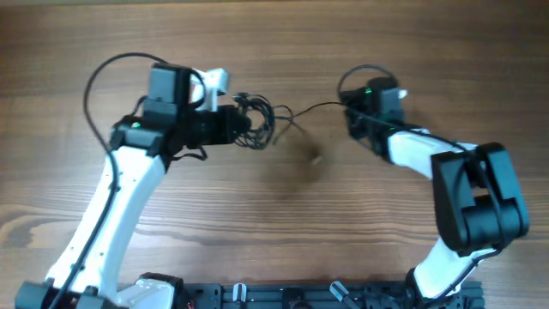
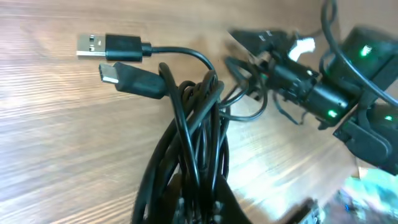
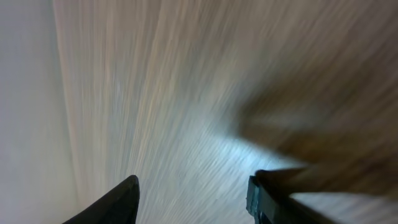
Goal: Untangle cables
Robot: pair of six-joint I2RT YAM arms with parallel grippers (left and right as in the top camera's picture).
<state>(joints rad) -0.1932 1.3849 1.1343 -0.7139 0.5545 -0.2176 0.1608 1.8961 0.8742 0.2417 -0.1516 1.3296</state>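
A tangled bundle of black cables (image 1: 257, 122) is held up above the wooden table, just right of my left gripper (image 1: 244, 124). In the left wrist view the bundle (image 2: 193, 137) runs down into my left gripper's jaws (image 2: 208, 208), which are shut on it. A USB-A plug (image 2: 93, 45) and a second black plug (image 2: 124, 78) stick out at the upper left. One thin strand (image 1: 313, 107) leads right towards my right gripper (image 1: 350, 112). In the right wrist view my right gripper (image 3: 189, 199) is open, with only blurred table between its fingers.
The wooden table (image 1: 274, 215) fills the overhead view. A small dark shadow (image 1: 317, 159) lies below the strand. My right arm (image 2: 323, 93) shows in the left wrist view, close behind the bundle. The arm bases (image 1: 257, 296) stand at the front edge.
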